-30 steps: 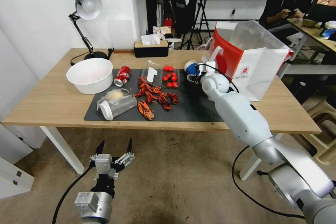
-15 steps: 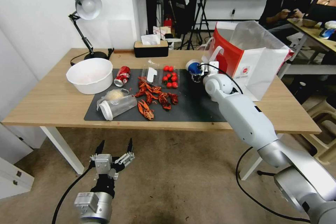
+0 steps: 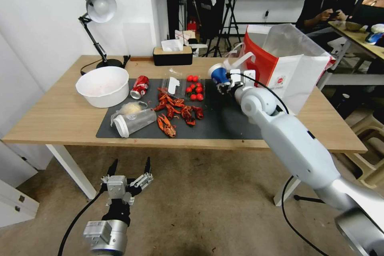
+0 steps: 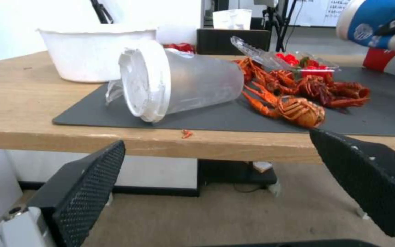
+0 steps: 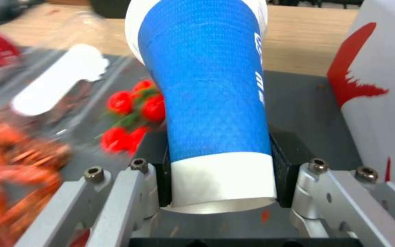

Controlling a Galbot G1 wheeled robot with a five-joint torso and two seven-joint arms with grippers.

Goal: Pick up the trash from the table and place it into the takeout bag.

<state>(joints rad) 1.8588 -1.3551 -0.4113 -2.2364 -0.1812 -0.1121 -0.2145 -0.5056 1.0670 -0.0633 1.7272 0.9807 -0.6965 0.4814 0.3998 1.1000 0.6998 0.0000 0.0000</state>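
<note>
1. Left hand point(image 3: 129, 173) hangs released, below the counter's point(image 3: 60, 120) near edge.
2. Right hand point(image 3: 225, 85) grasps the blue-and-white paper cup point(image 3: 218, 74) above the mat, just left of the takeout bag point(image 3: 296, 72).
3. Advice: raise the cup clear of the bag's rim before letting go.
</note>
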